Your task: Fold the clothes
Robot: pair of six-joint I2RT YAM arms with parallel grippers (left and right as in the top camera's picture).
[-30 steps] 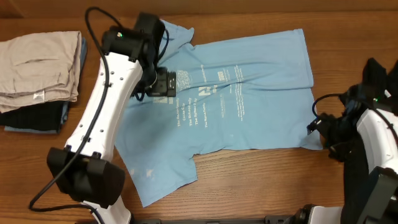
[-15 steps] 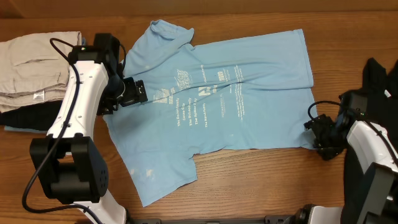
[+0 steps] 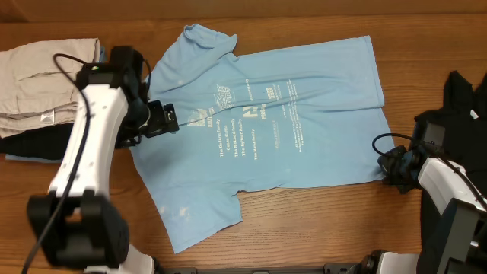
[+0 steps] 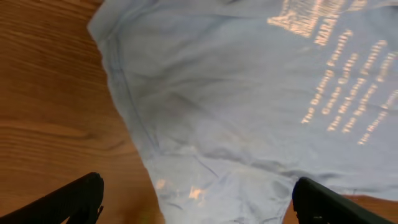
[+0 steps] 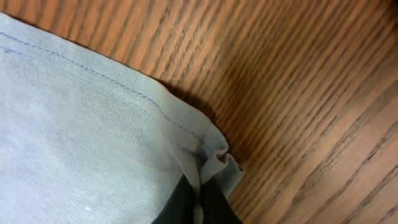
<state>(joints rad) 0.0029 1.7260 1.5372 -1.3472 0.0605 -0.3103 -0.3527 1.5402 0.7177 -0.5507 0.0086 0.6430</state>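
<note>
The clothes, a light blue T-shirt [image 3: 266, 122] with white lettering, lie spread flat across the middle of the table. My right gripper [image 3: 390, 165] sits at the shirt's lower right hem corner. In the right wrist view the gripper [image 5: 199, 202] is shut, with the bunched hem of the shirt [image 5: 81, 124] pinched between its fingers. My left gripper [image 3: 169, 119] hovers over the shirt's left side near the print. In the left wrist view the gripper [image 4: 199, 211] stands wide open above the shirt [image 4: 249, 93], one fingertip [image 4: 68, 202] over bare wood.
A beige folded garment [image 3: 46, 84] rests on a dark garment [image 3: 42, 144] at the far left. A black garment [image 3: 466, 95] lies at the right edge behind my right arm. Bare wooden table [image 3: 319, 221] shows in front of the shirt.
My right gripper has closed on the shirt's hem corner. My left arm has swung left from the chest print to the shirt's left side, still open.
</note>
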